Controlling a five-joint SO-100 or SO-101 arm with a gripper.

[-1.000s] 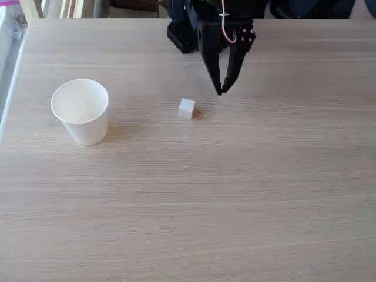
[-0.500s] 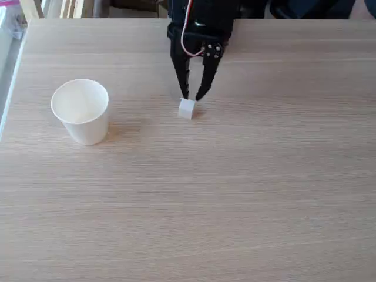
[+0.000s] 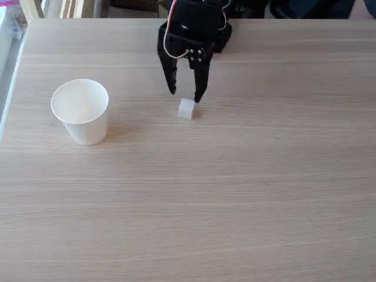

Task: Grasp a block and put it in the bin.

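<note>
Arm (image 3: 197, 20): your view cuts it off at the top edge.
Desk (image 3: 235, 194): it runs past the bottom and right edges.

On the table (image 3: 235, 194), the cup (image 3: 81, 111) stands upright near the left edge, closer to the far edge than the near one. The block (image 3: 187, 108) lies on the table to the cup's right, well apart from it, about midway between the left and right edges. My claw (image 3: 184, 96) hangs just behind the block, toward the far edge, its fingertip on the view's right just beside the block's top. My arm's base sits at the far edge, behind the claw.
</note>
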